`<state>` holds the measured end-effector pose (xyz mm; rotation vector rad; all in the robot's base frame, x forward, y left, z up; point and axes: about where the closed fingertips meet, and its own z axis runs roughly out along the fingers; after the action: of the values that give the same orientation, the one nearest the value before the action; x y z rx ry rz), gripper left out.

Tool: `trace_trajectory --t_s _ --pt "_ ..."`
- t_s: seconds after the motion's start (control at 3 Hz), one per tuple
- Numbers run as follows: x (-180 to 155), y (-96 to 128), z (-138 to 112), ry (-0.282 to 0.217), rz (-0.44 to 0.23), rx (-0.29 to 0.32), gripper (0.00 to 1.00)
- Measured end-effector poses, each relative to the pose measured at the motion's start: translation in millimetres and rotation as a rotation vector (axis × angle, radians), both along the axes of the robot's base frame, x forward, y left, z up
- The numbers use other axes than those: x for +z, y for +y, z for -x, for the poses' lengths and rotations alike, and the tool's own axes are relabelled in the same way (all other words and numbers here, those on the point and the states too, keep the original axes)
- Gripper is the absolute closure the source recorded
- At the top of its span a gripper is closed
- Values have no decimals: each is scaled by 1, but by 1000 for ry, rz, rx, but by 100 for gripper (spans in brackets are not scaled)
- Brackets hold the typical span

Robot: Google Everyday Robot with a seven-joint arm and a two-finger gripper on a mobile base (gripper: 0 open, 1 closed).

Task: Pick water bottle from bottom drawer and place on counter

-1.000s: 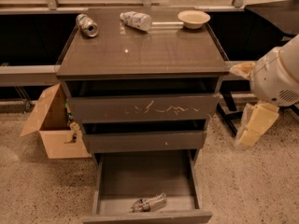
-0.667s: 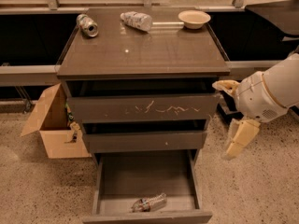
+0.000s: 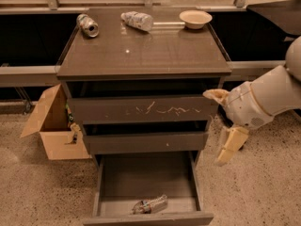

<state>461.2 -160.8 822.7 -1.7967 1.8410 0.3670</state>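
Swung in toward the cabinet since a second ago, with the gripper (image 3: 224, 121) now at about 4 o'clock in the view, just beside the right end of the scratched drawer (image 3: 141, 110) rather than well out to the side. Shows fingers (image 3: 230, 145) spread wide, one pointing at the cabinet and the other hanging downward; pinches nothing.

Leaves the water bottle (image 3: 149, 205) lying on its side at 6 o'clock, on the floor of the bottom drawer (image 3: 146, 175), close to the front wall and well apart from the gripper. Finds that drawer already pulled out, so no opening left to do.

Judged as early in the task: approach only, with no descent into the drawer, no grasp, no lift, no placement yet. Calls for a reach down toward 7 o'clock from the gripper, then a carry up to the counter (image 3: 141, 53) at 12 o'clock, keeping off the silver can (image 3: 88, 25), the stouter bottle (image 3: 137, 20) and the bowl (image 3: 195, 18) along its far edge.
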Motion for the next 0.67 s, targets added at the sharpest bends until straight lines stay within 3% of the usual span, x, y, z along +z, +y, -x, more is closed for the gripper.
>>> trace_trajectory --t_s 0.67 --pt "-115 55 -8 140 -148 137 0"
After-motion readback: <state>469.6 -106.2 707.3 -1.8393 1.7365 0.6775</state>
